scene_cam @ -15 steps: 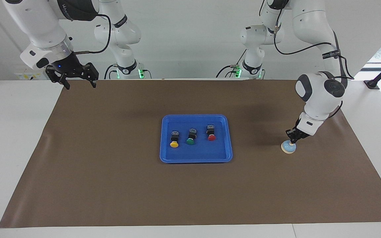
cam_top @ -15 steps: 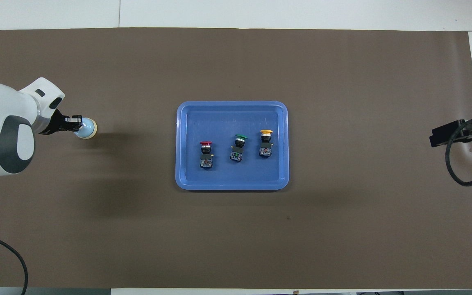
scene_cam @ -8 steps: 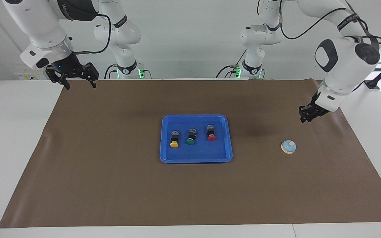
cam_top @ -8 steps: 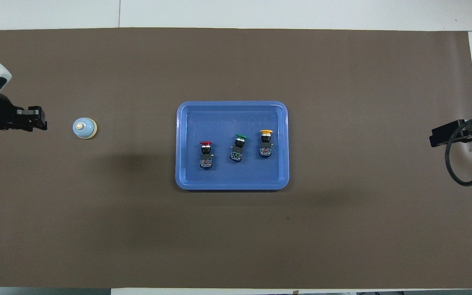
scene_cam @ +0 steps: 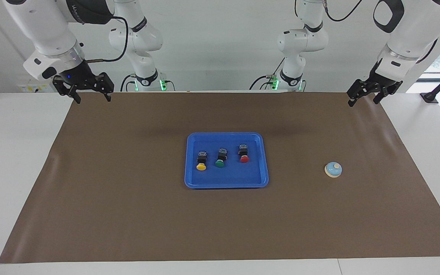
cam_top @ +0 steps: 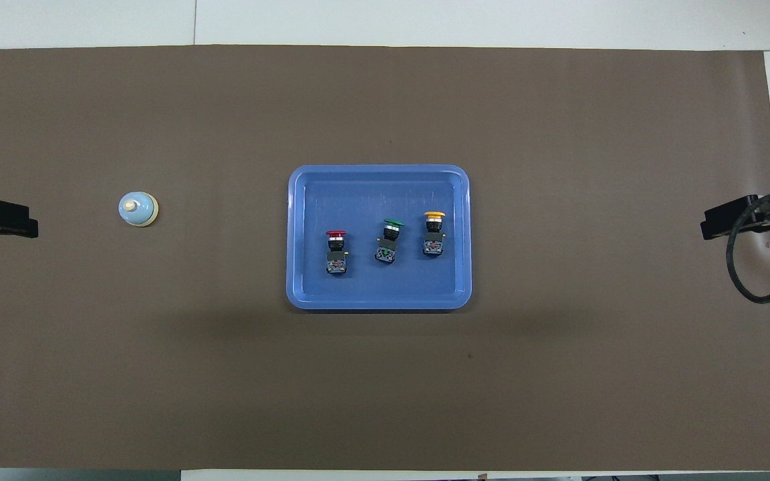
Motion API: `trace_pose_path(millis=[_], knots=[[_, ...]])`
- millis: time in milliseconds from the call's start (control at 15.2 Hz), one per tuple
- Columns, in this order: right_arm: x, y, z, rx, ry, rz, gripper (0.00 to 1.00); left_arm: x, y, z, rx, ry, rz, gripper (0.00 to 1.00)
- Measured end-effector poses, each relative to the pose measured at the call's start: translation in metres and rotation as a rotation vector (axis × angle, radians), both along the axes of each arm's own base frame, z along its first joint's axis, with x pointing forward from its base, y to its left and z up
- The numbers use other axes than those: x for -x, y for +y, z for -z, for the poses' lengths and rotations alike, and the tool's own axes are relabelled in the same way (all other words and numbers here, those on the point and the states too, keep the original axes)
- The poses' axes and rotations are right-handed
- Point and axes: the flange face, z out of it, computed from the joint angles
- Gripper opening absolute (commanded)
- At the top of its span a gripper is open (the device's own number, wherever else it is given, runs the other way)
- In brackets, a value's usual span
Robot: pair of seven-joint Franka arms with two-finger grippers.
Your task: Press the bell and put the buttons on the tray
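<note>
Going across the facing view, the right end effector (scene_cam: 88,93) hung with its fingers apart over the brown mat's (scene_cam: 128,214) eleven o'clock corner on the worktop (scene_cam: 17,160). At the mat's centre lay the shallow bright blue tray (scene_cam: 226,184), holding the yellow button (scene_cam: 201,160), green button (scene_cam: 221,157) and red button (scene_cam: 243,153) in a row, black bodies toward the robots. At three o'clock of the tray, well apart, sat the light blue bell (scene_cam: 333,169) with pale knob and cream base, nothing around it, while the left end effector (scene_cam: 364,97), fingers spread, hung at one o'clock over the mat's corner.
</note>
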Motion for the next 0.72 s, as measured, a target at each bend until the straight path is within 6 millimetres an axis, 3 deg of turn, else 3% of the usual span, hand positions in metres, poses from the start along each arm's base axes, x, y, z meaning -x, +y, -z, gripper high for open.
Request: trace_pose_path(millis=[394, 722], knots=[[0.000, 0.000, 0.000, 0.000, 0.000, 0.000, 1.00, -0.010, -0.003, 0.013, 0.000, 0.059, 0.008, 1.00], [0.000, 0.000, 0.000, 0.000, 0.000, 0.000, 1.00, -0.010, -0.006, 0.013, 0.000, 0.063, 0.013, 1.00]])
